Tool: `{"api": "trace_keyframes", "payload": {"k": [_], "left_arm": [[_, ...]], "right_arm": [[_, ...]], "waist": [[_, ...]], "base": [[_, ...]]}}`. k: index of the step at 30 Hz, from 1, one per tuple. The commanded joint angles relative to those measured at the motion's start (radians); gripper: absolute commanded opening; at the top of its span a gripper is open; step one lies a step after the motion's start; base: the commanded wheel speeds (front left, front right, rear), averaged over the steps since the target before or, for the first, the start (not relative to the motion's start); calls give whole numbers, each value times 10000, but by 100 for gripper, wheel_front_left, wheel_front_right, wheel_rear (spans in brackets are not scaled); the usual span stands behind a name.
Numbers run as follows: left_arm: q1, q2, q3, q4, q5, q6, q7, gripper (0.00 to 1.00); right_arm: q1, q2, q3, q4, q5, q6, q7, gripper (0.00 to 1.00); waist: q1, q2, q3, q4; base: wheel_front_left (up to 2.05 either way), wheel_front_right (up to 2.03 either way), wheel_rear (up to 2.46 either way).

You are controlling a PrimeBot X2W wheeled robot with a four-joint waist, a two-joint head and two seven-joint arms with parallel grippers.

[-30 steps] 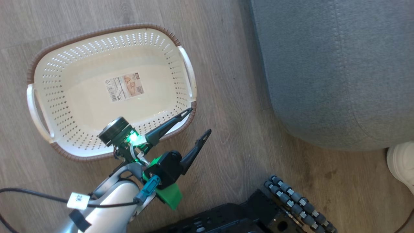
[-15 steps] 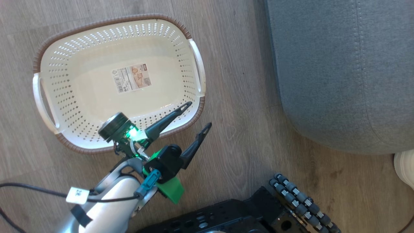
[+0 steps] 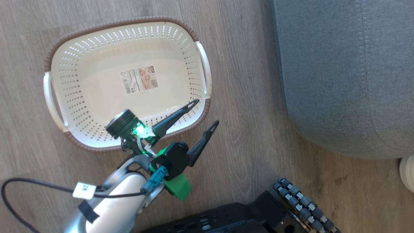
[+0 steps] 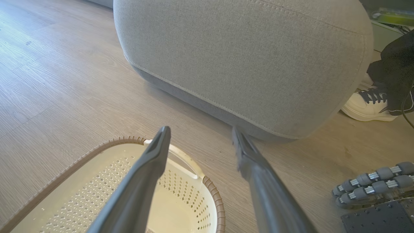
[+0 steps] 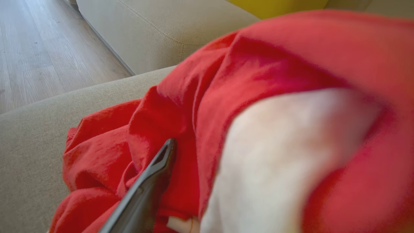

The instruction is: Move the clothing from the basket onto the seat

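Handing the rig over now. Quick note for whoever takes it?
Left pincer: open, holding nothing, above the near rim of the basket.
Right pincer: against the clothing; one finger shows, fabric hides the other, but it is open.
Basket sits on the floor beside the seat, no garments inside.
Done: red fabric lies bunched on upholstery in the right wrist view.
Left: confirm release, pull the right arm clear.

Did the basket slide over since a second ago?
No. The basket keeps the same gap to the seat. Both slid right together in the head view, so the camera moved, not the basket.
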Motion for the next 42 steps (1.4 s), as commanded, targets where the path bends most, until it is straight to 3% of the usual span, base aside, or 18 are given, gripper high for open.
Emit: {"api": "trace_keyframes", "payload": {"k": [1, 12, 21, 28, 37, 42], "left_arm": [[-36, -103, 127, -258, -50, -23, -51, 100], [5, -1054, 90, -45, -271, -252, -51, 100], [155, -2071, 85, 6, -450, -647, -51, 100], [393, -2423, 18, 32, -541, -754, -51, 100], [939, -2516, 54, -275, -1256, -530, -51, 100], [1209, -2519, 260, -298, -1427, -315, -51, 100]], "right_arm": [[-102, -274, 149, -280, -311, -4, 112, 100], [200, -436, 875, 327, -1554, -4, 1872, 100], [406, -997, 2090, 889, -1781, -4, 3413, 100], [340, -1152, 2751, 1002, -1650, -4, 4249, 100], [949, -576, 3845, 1023, -808, -4, 5025, 100], [1204, -3, 5086, 1024, 298, -4, 4244, 100]], "waist": [[0, 0, -108, 33], [0, 0, -1122, 340], [0, 0, -2134, 742], [0, 0, -2984, 988], [0, 0, -4381, 1076], [0, 0, -5146, 966]], "base": [[0, 0, 0], [0, 0, 0], [0, 0, 0], [0, 0, 0], [0, 0, 0], [0, 0, 0]]}}
